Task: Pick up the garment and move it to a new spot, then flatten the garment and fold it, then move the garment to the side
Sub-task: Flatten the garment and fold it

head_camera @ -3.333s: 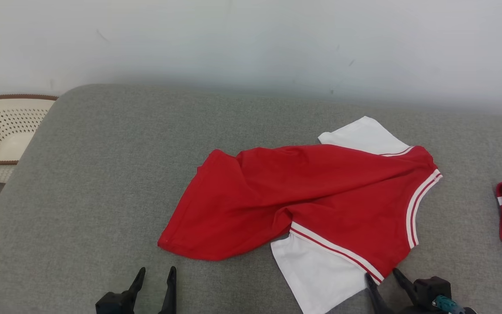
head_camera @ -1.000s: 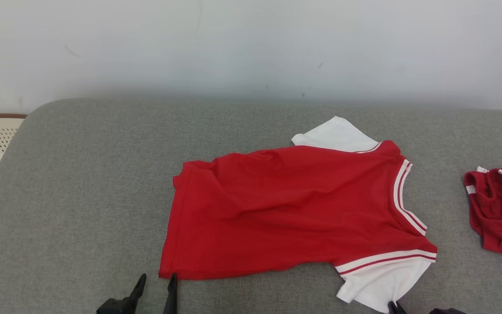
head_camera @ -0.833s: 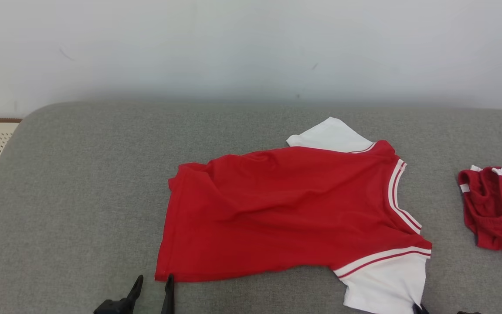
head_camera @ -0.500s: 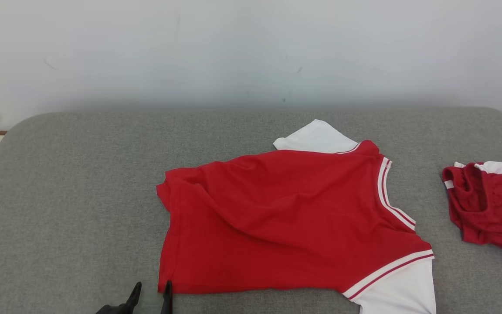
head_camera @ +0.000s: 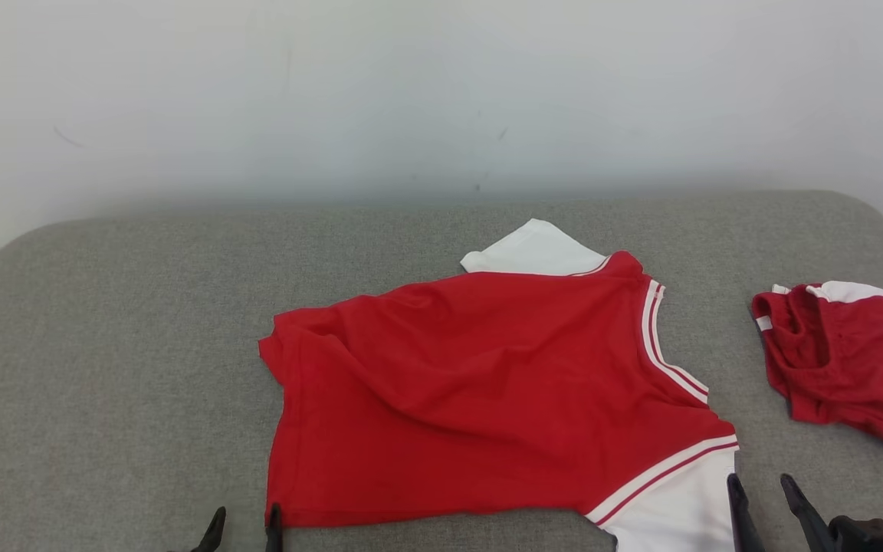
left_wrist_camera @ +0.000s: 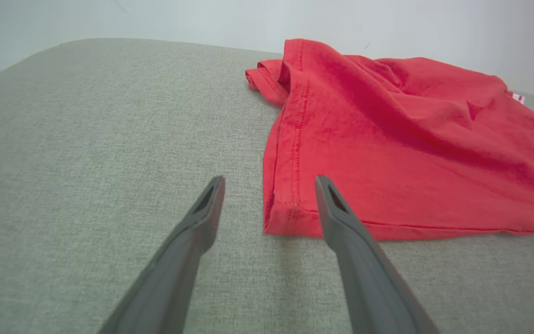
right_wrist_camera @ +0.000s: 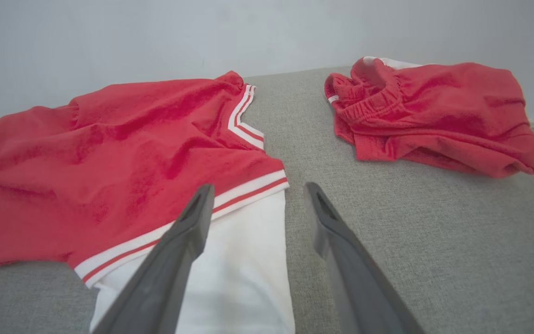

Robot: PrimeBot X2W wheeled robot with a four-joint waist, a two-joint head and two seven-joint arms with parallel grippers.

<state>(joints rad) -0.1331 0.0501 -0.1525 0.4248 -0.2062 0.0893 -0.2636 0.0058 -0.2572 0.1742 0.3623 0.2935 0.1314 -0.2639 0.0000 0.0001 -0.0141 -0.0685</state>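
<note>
Our right hand [right_wrist_camera: 259,186] is spread wide and grips nothing. In the right wrist view 1 finger lies over the white near sleeve [right_wrist_camera: 239,269] and the other over bare grey fabric, so the sleeve's outer edge runs up between them. We cannot tell whether either finger touches the cloth. Our left hand [left_wrist_camera: 269,181] is spread just as wide and is also empty. It is low at the near hem corner [left_wrist_camera: 290,218], which sits between its 2 fingers in the left wrist view. The garment [head_camera: 487,391], a red shirt with white sleeves, lies opened out in the middle of the grey cushioned surface [head_camera: 119,368]. Its hem points to our left and its striped neckline [head_camera: 664,345] to our right. The far sleeve [head_camera: 533,249] pokes out behind the shoulder. The body is broadly flat, but soft ridges cross the chest and the far hem corner is bunched and turned over on itself. Well apart on the right, a second red garment [head_camera: 848,360] sits in a crumpled heap in front of the pale wall [head_camera: 441,92]. We judge the move to a new spot as done, and the flattening as well along but not finished. The wrinkles and that curled far corner want smoothing. Both sleeves are unfolded and no part of the body is doubled over, so the fold has not begun. The final move to the side comes after that.
</note>
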